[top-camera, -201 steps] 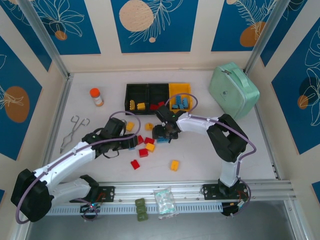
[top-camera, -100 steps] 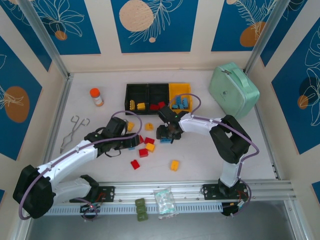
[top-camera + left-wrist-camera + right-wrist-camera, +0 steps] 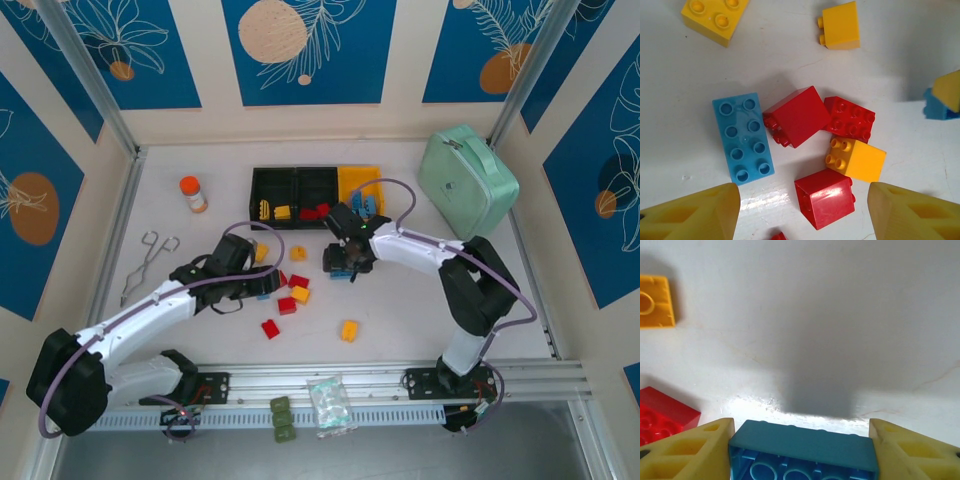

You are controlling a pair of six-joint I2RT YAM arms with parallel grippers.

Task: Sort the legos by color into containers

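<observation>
**Right tool** [image 3: 800, 442]: closed on a blue brick [image 3: 802, 452], which is gripped across its length. Judging by the shadow beneath, the brick is raised off the table [image 3: 420, 300]. It is presumably held for transfer to the yellow-orange bin [image 3: 352, 170] at 12 o'clock, where blue pieces are already collected.

**Left tool** [image 3: 802, 200]: spread wide, with nothing gripped. It is hung above a loose cluster made up of a long blue brick [image 3: 742, 137], red bricks [image 3: 797, 115] and a yellow brick [image 3: 856, 160], and is likely positioned for a pick.

**Surface**: white table, faintly scratched.

**Room**: cream walls set with blue leaf-patterned panels. A mint-green case [image 3: 465, 180] is placed at 2 o'clock.
</observation>
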